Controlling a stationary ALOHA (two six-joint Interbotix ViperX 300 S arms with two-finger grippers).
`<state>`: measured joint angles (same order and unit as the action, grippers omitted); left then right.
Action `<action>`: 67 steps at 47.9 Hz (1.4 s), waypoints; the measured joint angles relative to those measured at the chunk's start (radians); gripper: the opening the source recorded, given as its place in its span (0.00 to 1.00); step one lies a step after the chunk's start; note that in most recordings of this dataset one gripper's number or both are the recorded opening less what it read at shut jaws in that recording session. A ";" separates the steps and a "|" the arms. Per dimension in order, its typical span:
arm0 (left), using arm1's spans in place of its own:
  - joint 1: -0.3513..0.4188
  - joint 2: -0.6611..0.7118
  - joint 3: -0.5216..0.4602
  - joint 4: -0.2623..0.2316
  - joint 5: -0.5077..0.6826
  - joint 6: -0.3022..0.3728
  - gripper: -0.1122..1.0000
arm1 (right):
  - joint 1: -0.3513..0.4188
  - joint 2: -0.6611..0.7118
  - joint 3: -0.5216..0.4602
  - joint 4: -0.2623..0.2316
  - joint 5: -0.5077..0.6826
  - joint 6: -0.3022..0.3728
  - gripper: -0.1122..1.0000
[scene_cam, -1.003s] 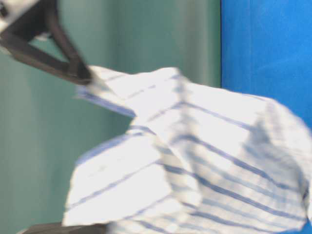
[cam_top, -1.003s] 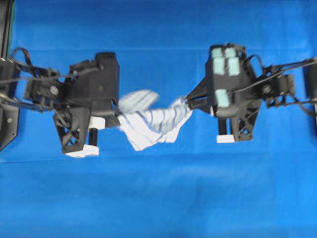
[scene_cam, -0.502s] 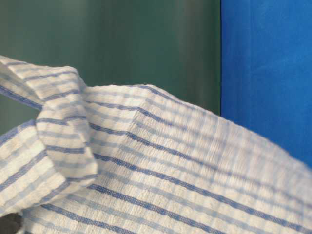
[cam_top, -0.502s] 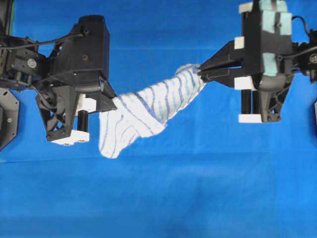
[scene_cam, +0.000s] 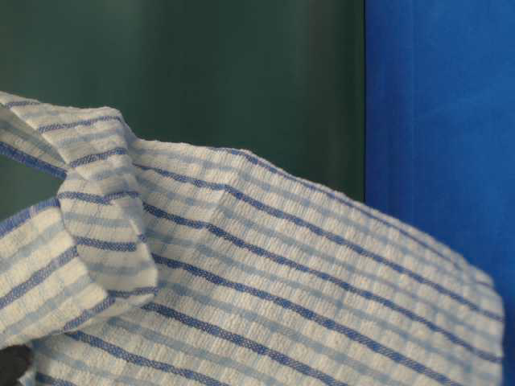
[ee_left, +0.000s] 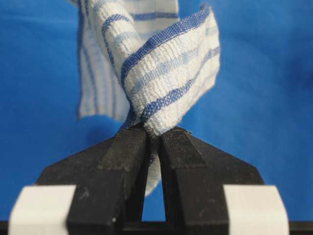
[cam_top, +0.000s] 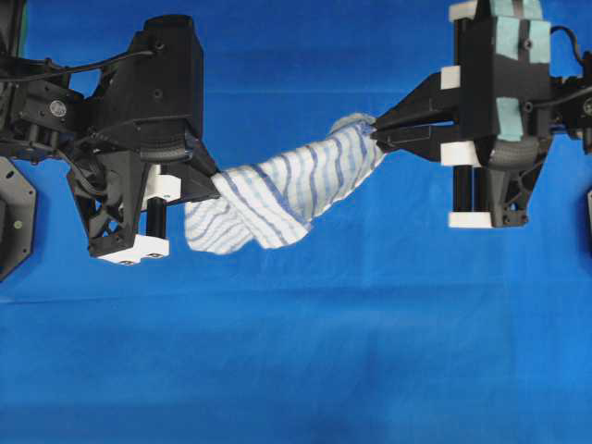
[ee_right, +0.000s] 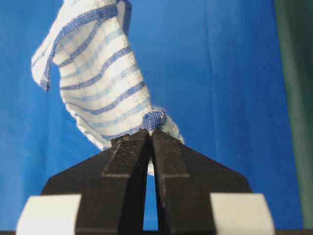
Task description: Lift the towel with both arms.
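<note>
The white towel (cam_top: 282, 190) with thin blue stripes hangs stretched between both arms, off the blue table. My left gripper (cam_top: 215, 183) is shut on its left end, and the left wrist view shows the cloth (ee_left: 156, 68) pinched between the black fingertips (ee_left: 132, 142). My right gripper (cam_top: 376, 134), with pale green tape patches, is shut on the right end; the towel's corner (ee_right: 98, 83) is clamped at its tips (ee_right: 150, 134). In the table-level view the towel (scene_cam: 241, 289) fills the lower frame.
A blue cloth (cam_top: 305, 351) covers the table. A dark green wall (scene_cam: 241, 72) stands behind in the table-level view. Black arm mounts sit at the left edge (cam_top: 14, 222) and the right edge (cam_top: 585, 111).
Both grippers have risen with the towel, which went from bunched low to stretched between them. In the last half second the hanging lower fold drew up a little.
</note>
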<state>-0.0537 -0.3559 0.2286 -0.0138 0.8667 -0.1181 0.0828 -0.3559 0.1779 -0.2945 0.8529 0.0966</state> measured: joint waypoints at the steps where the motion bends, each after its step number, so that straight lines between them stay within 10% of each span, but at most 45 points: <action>1: 0.000 0.000 0.002 0.000 -0.005 0.000 0.14 | 0.000 -0.002 -0.002 0.000 0.000 0.000 0.13; 8: 0.000 -0.005 0.002 0.000 -0.028 0.002 0.18 | 0.000 -0.002 0.000 0.000 0.000 0.003 0.14; 15: 0.000 -0.017 0.006 0.000 -0.044 0.000 0.51 | 0.000 -0.002 0.000 0.002 0.000 0.014 0.15; 23: 0.000 -0.032 0.021 0.000 -0.052 -0.002 0.87 | 0.000 0.000 0.000 0.002 0.002 0.015 0.55; 29: 0.000 -0.048 0.035 0.000 -0.054 -0.005 0.85 | 0.000 -0.002 0.000 0.002 0.002 0.015 0.74; 50: -0.051 -0.037 0.166 -0.003 -0.146 -0.014 0.85 | 0.026 0.035 0.061 0.025 -0.003 0.018 0.73; 67: -0.106 0.060 0.379 -0.009 -0.451 -0.015 0.85 | 0.080 0.140 0.232 0.083 -0.132 0.078 0.73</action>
<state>-0.1595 -0.2961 0.6075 -0.0230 0.4157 -0.1335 0.1626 -0.2163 0.4096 -0.2117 0.7210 0.1749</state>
